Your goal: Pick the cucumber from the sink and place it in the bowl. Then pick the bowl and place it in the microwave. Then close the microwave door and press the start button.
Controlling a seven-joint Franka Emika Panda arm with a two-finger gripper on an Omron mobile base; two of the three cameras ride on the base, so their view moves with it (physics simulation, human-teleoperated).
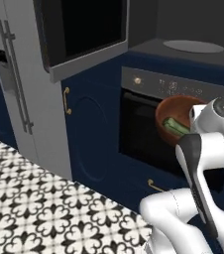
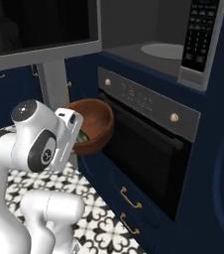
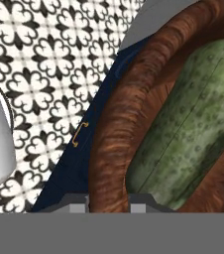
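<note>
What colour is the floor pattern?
The floor has black floral motifs on white tiles, clearest in the left base view.

We can't make out any readable text here. The microwave keypad has rows of pale button markings and the oven panel has faint symbols, but they're all too blurry for us to read. No brands or labels anywhere.

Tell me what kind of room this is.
A home kitchen, rendered. The clues: a built-in oven set in navy cabinets, an open microwave above it, and a steel fridge on a patterned tile floor.
</note>
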